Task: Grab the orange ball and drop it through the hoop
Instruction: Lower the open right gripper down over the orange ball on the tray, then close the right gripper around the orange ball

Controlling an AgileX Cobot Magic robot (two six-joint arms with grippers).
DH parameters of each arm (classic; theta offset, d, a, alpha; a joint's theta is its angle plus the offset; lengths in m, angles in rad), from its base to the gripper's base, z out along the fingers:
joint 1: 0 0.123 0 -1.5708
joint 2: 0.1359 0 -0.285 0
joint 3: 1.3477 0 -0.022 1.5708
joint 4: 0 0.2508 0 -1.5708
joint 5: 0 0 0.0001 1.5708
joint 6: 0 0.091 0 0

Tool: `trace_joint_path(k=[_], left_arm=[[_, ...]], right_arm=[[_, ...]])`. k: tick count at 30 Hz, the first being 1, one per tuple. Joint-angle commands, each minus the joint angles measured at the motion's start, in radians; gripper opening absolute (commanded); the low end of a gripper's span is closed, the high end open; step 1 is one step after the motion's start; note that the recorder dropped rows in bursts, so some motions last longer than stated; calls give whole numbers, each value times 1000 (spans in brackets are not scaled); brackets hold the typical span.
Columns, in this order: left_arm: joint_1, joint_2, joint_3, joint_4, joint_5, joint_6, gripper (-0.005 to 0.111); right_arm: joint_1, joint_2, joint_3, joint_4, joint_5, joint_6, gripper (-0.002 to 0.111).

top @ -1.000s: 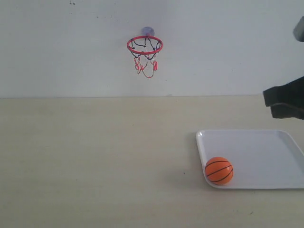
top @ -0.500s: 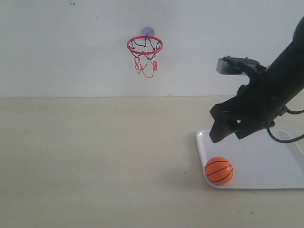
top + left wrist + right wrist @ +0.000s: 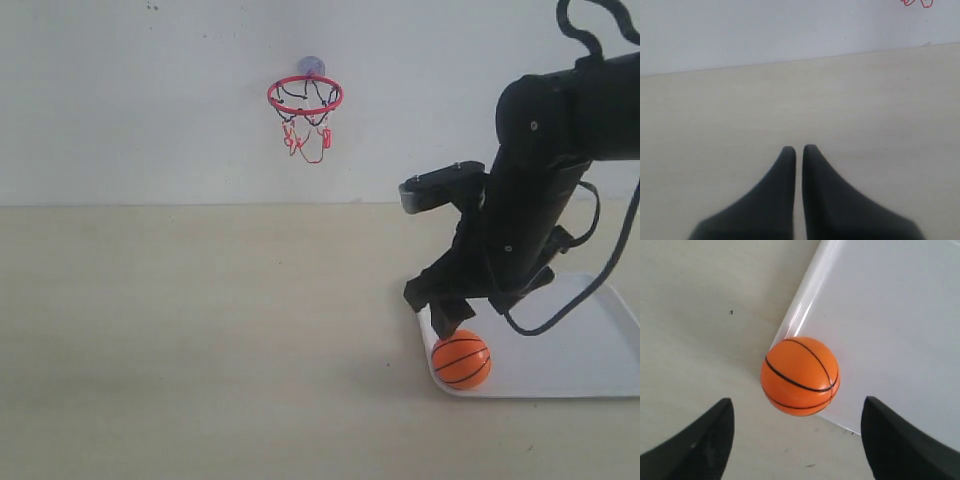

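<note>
The orange ball with thin black seams rests in the near left corner of a white tray. My right gripper hangs just above it, open. In the right wrist view the orange ball lies ahead of the gripper, whose two dark fingers stand wide apart on either side, touching nothing. The hoop, a red ring with dark and red net, is stuck high on the white wall by a suction cup. My left gripper is shut with nothing in it over bare table.
The beige table runs back to a white wall. The tray's rim lies next to the ball. Cables loop from the right arm over the tray. A bit of red net shows in the left wrist view.
The right arm has swung in from the right edge and come down to the left, ending just above the ball. The ball and hoop have not moved.
</note>
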Motion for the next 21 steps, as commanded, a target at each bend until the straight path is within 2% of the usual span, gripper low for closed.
trace_joint_path(k=[1,6,12,21], left_arm=[[0,-3,4,3,-6,0,4],[0,-3,4,3,-6,0,4],[0,-3,4,3,-6,0,4],[0,-3,4,3,-6,0,4]], right_arm=[[1,37,-4,0,-1,16,68],[1,68,-4,8,-37,27,69],[1,94,-4,8,-39,58,83],[1,142,-4,8,-62,77,82]])
